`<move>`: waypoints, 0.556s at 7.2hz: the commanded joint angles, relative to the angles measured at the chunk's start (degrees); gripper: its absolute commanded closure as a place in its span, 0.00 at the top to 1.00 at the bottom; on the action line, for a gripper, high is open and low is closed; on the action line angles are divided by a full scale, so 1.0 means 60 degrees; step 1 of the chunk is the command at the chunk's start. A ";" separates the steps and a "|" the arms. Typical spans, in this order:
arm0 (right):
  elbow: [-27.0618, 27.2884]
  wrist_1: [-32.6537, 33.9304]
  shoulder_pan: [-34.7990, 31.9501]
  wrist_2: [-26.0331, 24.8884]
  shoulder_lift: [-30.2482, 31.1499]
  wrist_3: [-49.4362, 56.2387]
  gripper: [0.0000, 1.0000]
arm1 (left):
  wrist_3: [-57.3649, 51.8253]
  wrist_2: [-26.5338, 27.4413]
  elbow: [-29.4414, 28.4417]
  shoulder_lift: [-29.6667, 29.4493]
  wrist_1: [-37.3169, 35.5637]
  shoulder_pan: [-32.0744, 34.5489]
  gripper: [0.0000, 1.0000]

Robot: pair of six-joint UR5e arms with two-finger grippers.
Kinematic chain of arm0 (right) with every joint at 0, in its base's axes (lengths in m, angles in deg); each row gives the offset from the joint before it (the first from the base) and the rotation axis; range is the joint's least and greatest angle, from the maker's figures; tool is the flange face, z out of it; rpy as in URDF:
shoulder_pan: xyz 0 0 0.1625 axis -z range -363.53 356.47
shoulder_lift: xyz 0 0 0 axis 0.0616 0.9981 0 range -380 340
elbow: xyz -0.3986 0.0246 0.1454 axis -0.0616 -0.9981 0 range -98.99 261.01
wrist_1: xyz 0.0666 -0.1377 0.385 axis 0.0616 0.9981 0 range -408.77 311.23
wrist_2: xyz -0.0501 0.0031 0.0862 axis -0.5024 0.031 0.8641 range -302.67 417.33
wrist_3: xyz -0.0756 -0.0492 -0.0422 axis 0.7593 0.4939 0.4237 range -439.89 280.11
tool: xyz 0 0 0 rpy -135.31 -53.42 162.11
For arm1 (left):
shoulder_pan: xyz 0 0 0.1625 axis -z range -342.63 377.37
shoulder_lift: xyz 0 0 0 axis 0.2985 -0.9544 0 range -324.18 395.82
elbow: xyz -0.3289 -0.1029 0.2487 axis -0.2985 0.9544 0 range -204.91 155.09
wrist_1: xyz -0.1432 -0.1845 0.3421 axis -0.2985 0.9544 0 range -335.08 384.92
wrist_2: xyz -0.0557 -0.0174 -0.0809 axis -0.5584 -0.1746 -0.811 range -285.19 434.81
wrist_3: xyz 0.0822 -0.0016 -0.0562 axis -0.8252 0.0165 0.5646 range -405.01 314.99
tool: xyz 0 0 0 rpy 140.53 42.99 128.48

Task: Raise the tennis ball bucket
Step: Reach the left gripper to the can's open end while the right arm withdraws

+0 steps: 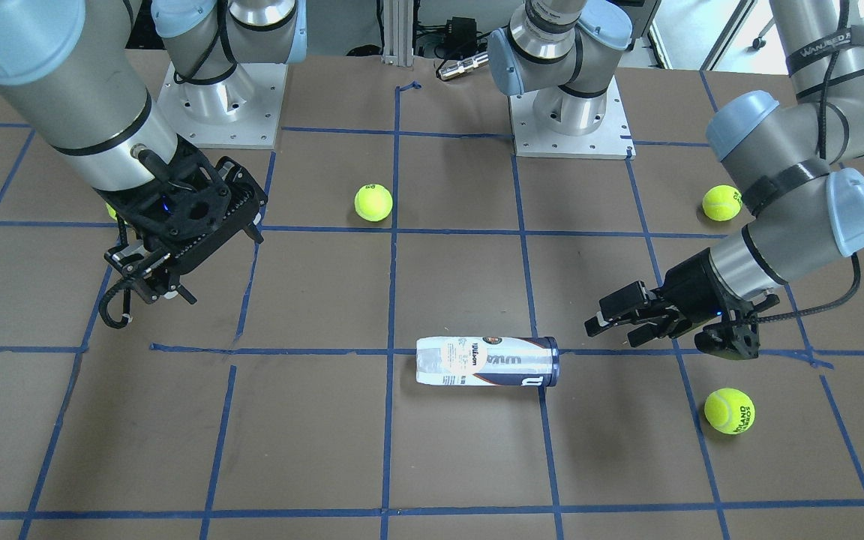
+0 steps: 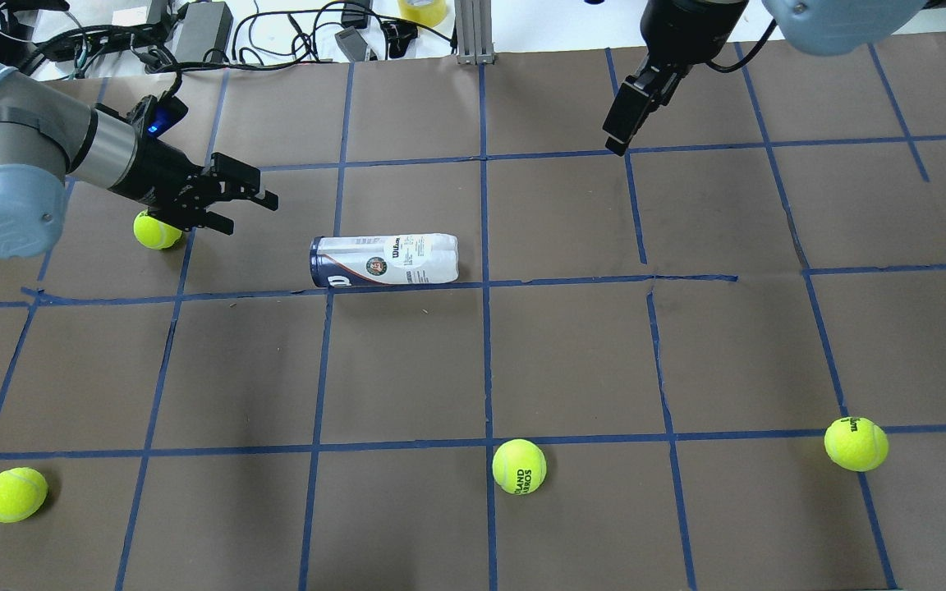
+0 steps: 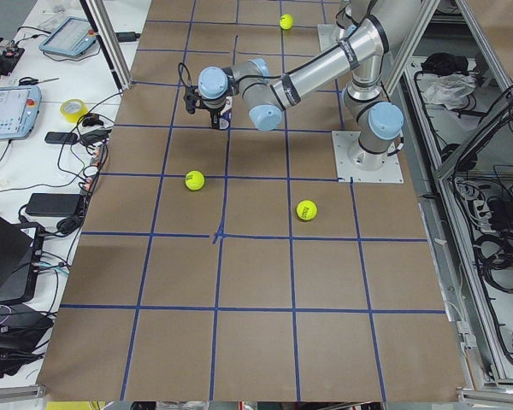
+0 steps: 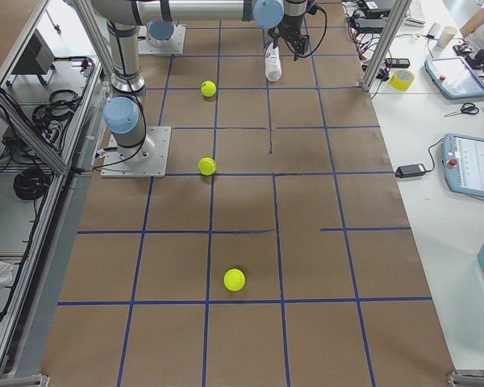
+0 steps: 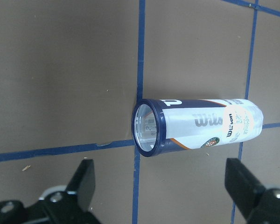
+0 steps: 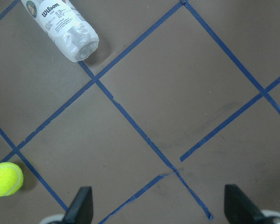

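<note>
Low in the front view's middle, the slim clear-plastic tennis ball bucket (image 1: 486,361) lies sideways near your left gripper (image 1: 612,328), jaws spread like the right gripper (image 6: 158,205), so one finger bumping first could roll it away.

"Wilson" on the tennis ball bucket (image 5: 196,127), "OLAND ARROS" on one ball (image 2: 519,466)

Bare brown blue-taped tabletop (image 2: 276,254) lies between my left gripper (image 2: 245,210), jaws spread, and the navy-rimmed end of the clear-plastic tennis ball bucket (image 2: 384,260), which lies on its side. 1 yellow-green tennis ball (image 2: 157,230) sits out to the left of my left gripper. Open table flanks both long sides of the bucket; 3 more balls (image 2: 519,466) lie well apart
</note>
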 commanded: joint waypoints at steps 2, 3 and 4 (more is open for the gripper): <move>0.1037 -0.0045 0.0010 -0.1081 0.1178 -0.1707 1.00 | -0.0418 -0.0701 0.0086 -0.0649 -0.0113 0.0047 1.00; 0.1084 -0.0059 0.0010 -0.1117 0.1342 -0.2583 1.00 | -0.0435 -0.0993 0.0217 -0.0810 -0.0258 0.0047 1.00; 0.1070 -0.0045 0.0010 -0.1103 0.1358 -0.3085 1.00 | -0.0421 -0.1011 0.0291 -0.0971 -0.0520 0.0090 1.00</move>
